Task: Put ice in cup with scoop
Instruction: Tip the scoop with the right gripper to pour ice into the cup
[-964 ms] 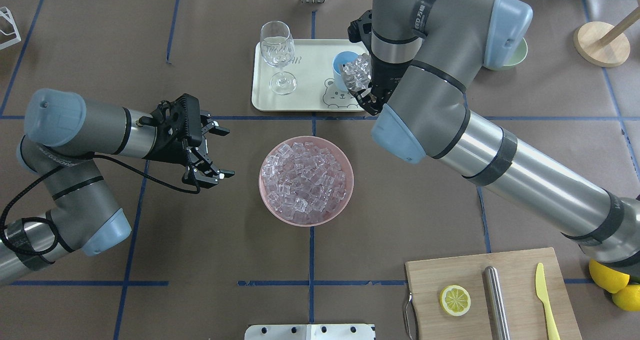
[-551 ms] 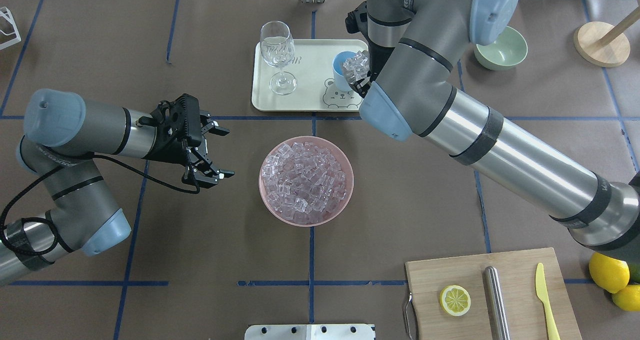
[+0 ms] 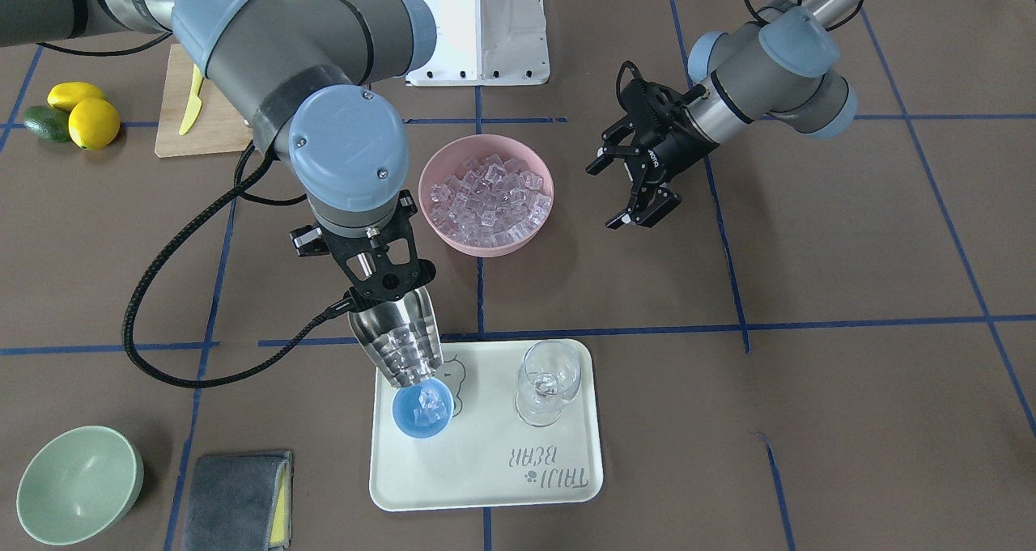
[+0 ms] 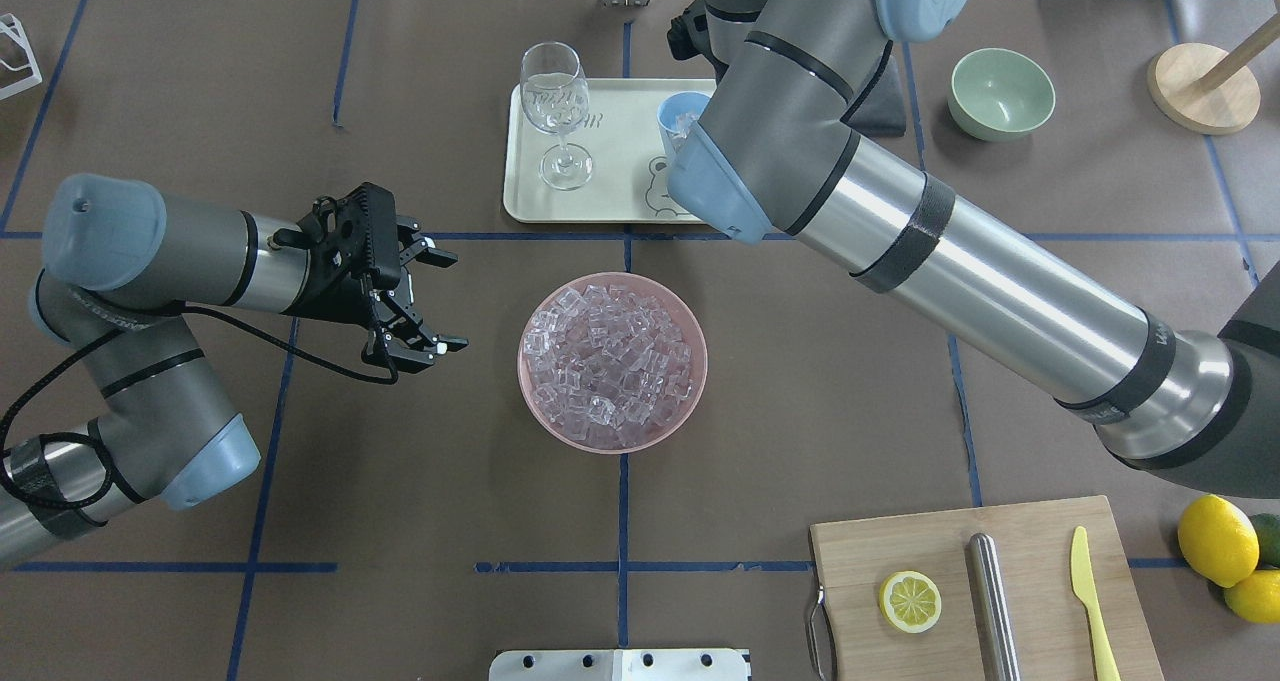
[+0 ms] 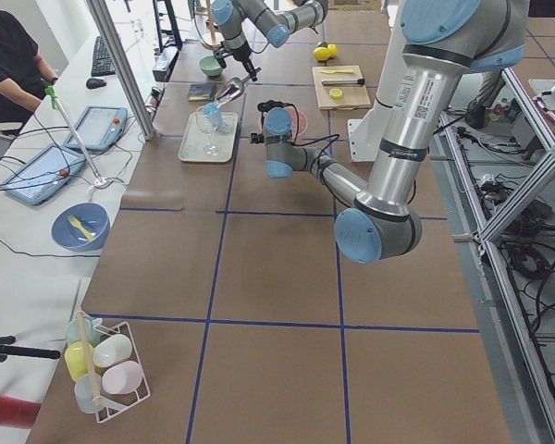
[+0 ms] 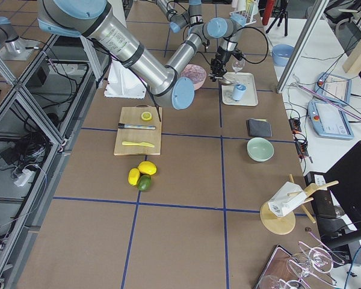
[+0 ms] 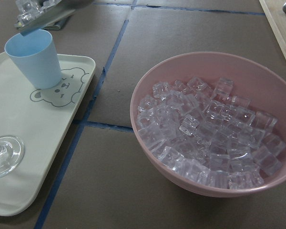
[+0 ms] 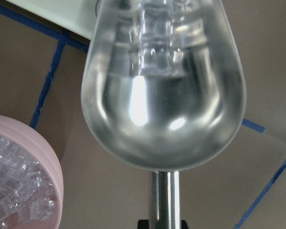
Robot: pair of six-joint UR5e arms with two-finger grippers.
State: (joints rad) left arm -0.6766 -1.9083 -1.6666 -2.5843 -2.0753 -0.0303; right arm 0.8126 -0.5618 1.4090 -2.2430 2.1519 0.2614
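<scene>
Counter [image 3: 809,389]: brown covering with a blue tape grid. My right arm reached across it toward the far side. My left arm sat bent over its own half.

Tray [image 3: 486,470]: cream with a bear print, lying flat on the counter beyond the pink bowl as seen from my base.

Pink bowl [image 3: 488,247]: stood mid-counter, well apart from the tray. It was heaped with ice [image 3: 490,195], clear cubes piled close to the rim.

Left claw [image 4: 452,301]: hovered above the counter beside the pink bowl, not touching it. Its 2 fingers were spread wide with nothing between them. Its camera took in both bowl and tray.

Right claw [image 3: 384,278]: clamped tight on the thin rod handle of the scoop [image 3: 401,342], in the air between pink bowl and tray.

Scoop: steel trough tipped steeply, mouth downward, with the lip directly over the cup. The left wrist camera showed the lip just above the rim, but I could not tell whether they touched. Cubes crowded the lower end of the trough, and the upper part was bare metal.

Wine glass [image 3: 549,383]: stood upright on the tray beside the cup, apart from it.

Cup [image 3: 405,418]: light blue, upright on the tray at the bear print. Several cubes lay inside, count not readable.
</scene>
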